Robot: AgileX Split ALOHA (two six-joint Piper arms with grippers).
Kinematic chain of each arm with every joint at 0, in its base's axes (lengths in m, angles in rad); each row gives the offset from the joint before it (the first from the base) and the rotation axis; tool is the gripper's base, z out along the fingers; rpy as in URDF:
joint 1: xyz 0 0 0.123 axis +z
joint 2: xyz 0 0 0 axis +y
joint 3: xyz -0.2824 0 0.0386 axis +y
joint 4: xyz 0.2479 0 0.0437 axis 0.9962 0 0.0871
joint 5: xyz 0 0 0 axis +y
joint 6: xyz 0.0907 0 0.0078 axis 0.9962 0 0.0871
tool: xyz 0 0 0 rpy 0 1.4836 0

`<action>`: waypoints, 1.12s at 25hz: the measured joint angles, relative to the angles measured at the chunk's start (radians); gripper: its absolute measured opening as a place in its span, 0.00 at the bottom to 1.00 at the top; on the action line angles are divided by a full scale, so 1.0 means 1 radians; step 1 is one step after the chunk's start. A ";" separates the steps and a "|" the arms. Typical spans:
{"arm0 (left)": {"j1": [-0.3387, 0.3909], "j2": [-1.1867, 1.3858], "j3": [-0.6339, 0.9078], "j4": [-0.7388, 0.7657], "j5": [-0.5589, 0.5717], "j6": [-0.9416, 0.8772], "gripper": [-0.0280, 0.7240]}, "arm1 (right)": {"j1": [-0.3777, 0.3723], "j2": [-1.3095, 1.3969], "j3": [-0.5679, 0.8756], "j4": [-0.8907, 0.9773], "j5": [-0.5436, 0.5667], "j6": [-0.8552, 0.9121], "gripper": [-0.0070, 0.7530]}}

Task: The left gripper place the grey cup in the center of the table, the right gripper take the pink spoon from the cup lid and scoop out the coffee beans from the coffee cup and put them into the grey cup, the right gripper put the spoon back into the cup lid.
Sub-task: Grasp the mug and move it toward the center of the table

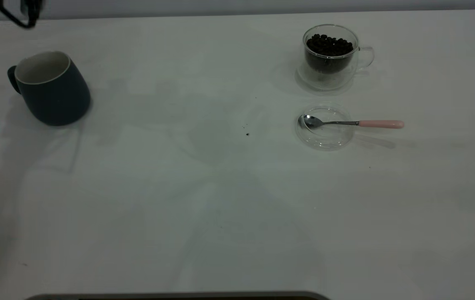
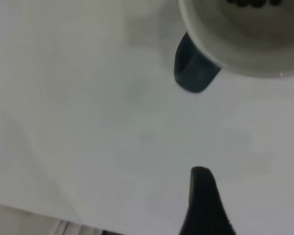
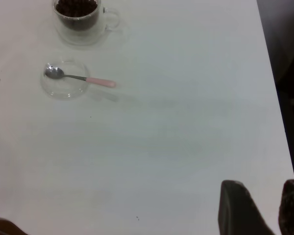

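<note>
Exterior view showed the grey cup (image 1: 52, 88) ungrasped; left gripper (image 2: 206, 205) open, but a misaligned grab could tip it.

Slate-grey cup (image 1: 56, 92) white inside, pink-handled spoon (image 1: 352, 123), seemingly near-black beans (image 1: 329, 45)

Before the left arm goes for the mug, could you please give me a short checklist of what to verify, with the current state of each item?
1. grey cup upright, handle facing the table's left edge: ok.
2. Centre of the table free for the cup: ok.
3. left gripper near the cup; only one of its fingers shows, but it is open: ok.
4. pink spoon lying with its bowl in the cup lid, handle sticking out: ok.
5. coffee cup upright with coffee beans inside: ok.
6. right gripper back from the work area, fingers apart: ok.
</note>
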 joint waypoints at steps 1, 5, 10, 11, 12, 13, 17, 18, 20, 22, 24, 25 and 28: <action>0.000 0.010 -0.002 0.000 -0.006 0.000 0.79 | 0.000 0.000 0.000 0.000 0.000 0.000 0.33; 0.000 0.047 -0.005 0.003 -0.052 0.000 0.79 | 0.000 0.000 0.000 0.000 0.000 0.000 0.33; 0.000 0.079 -0.005 0.009 -0.108 0.000 0.79 | 0.000 0.000 0.000 0.000 0.000 0.000 0.33; 0.000 0.083 -0.005 0.010 -0.116 0.000 0.79 | 0.000 0.000 0.000 0.000 0.000 0.000 0.33; 0.000 0.085 -0.005 0.009 -0.123 0.001 0.79 | 0.000 0.000 0.000 0.000 0.000 0.000 0.33; 0.000 0.089 -0.005 0.009 -0.131 0.001 0.79 | 0.000 0.000 0.000 0.000 0.000 0.000 0.33; 0.000 0.092 -0.005 0.009 -0.150 0.002 0.79 | 0.000 0.000 0.000 0.000 0.000 0.000 0.33; 0.000 0.092 -0.005 0.007 -0.156 0.002 0.79 | 0.000 0.000 0.000 0.000 0.000 0.000 0.33; 0.000 0.092 -0.005 -0.005 -0.161 0.002 0.79 | 0.000 0.000 0.000 0.000 0.000 0.000 0.33; 0.000 0.092 -0.005 -0.024 -0.163 0.003 0.79 | 0.000 0.000 0.000 0.000 0.000 0.000 0.33; -0.006 0.092 -0.005 -0.031 -0.164 0.002 0.79 | 0.000 0.000 0.000 0.000 -0.001 0.000 0.33; -0.012 0.093 -0.005 -0.031 -0.164 0.003 0.79 | 0.000 0.000 0.000 0.000 -0.001 0.000 0.33; -0.037 0.095 -0.005 -0.034 -0.164 0.003 0.79 | 0.000 0.000 0.000 0.000 -0.001 0.000 0.33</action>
